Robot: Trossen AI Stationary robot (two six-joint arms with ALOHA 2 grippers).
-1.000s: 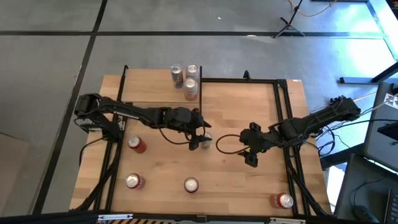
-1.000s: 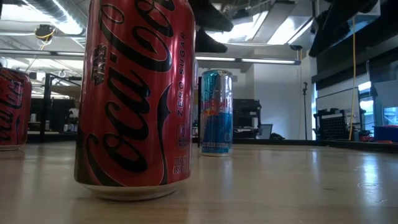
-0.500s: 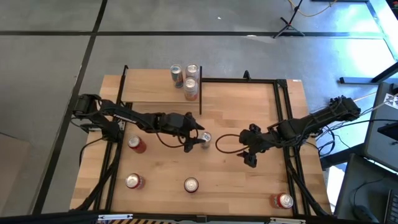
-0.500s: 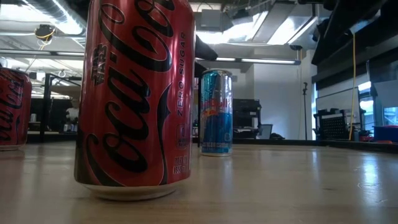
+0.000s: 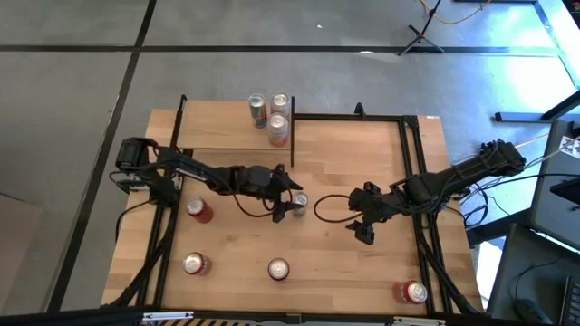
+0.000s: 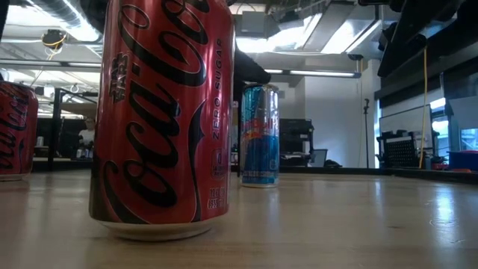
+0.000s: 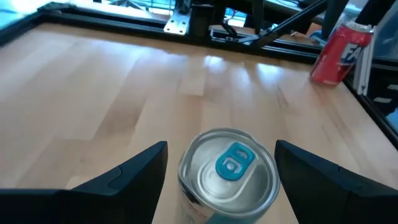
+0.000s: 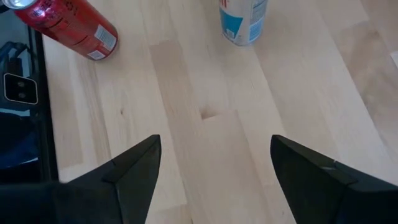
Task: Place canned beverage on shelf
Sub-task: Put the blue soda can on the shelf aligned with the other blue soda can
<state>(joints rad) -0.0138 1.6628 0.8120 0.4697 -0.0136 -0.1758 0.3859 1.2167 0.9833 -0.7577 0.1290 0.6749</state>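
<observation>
A slim silver-and-blue can (image 5: pixel 298 201) stands upright on its base on the tabletop near the middle; it also shows in the low view (image 6: pixel 260 134). My left gripper (image 5: pixel 290 205) is open, its two fingers on either side of the can's top (image 7: pixel 229 169), with gaps showing and no touch. The shelf (image 5: pixel 222 136) stands at the far left of the table, with three cans (image 5: pixel 272 113) at its right end. My right gripper (image 5: pixel 365 230) is open and empty over the table right of the middle; its wrist view (image 8: pixel 214 140) shows bare wood between its fingers.
Red cans stand on the tabletop: one left of the blue can (image 5: pixel 198 210), two near the front edge (image 5: pixel 194 263) (image 5: pixel 277 269), one at the front right (image 5: pixel 412 292). A black frame (image 5: pixel 408 163) runs along the table's edges. A looped cable (image 5: pixel 328 208) lies between the grippers.
My left gripper has drawn back a little toward the table's left and come forward again to the blue can, staying open. The can has stayed upright in place.
</observation>
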